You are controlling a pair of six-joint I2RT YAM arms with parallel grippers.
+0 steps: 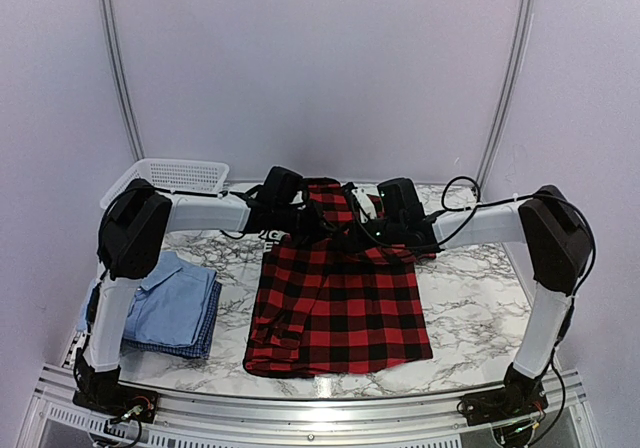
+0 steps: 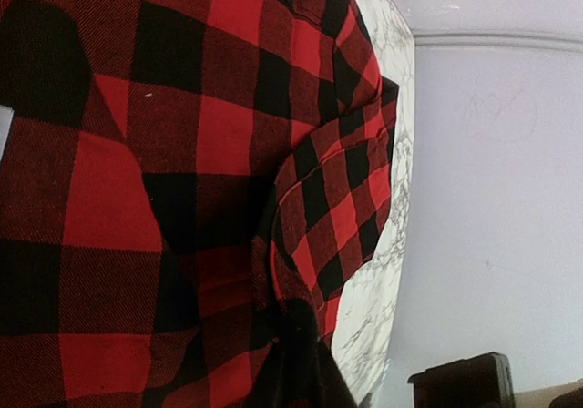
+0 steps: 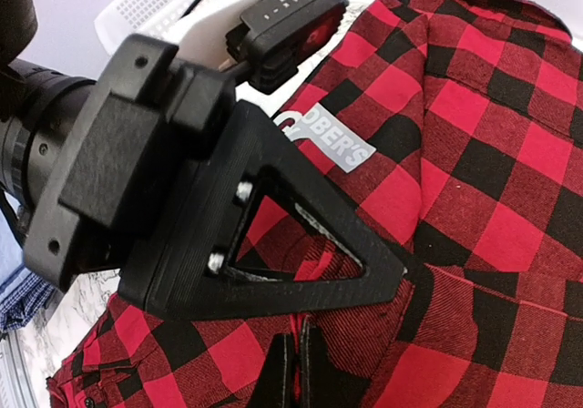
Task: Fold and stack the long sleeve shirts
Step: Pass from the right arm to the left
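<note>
Status: two of three look done. The light blue collared shirt [image 1: 170, 298] is folded and sits on top of the blue checked shirt [image 1: 203, 340], whose edge only peeks out underneath. That stack is at the near left of the marble-pattern table [image 1: 470, 298]. The white plastic mesh basket [image 1: 175, 175] is at the far left corner, apart from the stack; contents not visible. The third item, the red-and-black plaid flannel shirt [image 1: 340, 308], lies mid-table just right of the stack, back side up, with its white block lettering [image 3: 351, 148] showing. Its outline reads as a fairly tidy rectangle with no sleeves trailing out, but my read is only the left side is folded in, and the right side with its sleeve is still being folded; the left edge is a bit bunched near the hem. Both arms meet over the far (collar) end of it. The left gripper [image 1: 322, 222] is right down at the cloth, but neither wrist view shows its tips clearly, so I can't tell if it is apart or pinched. The right gripper [image 3: 296, 372] has its fingers together with only a slit between them, tips at the fabric. It looks like a pinch on the plaid, but I can't confirm cloth is between them. Remaining, by my estimate: finish folding in the right side, fold the plaid lengthwise collar-to-hem, maybe once more to match the stack footprint, then carry it left onto the light blue shirt. Roughly two-thirds through.
</note>
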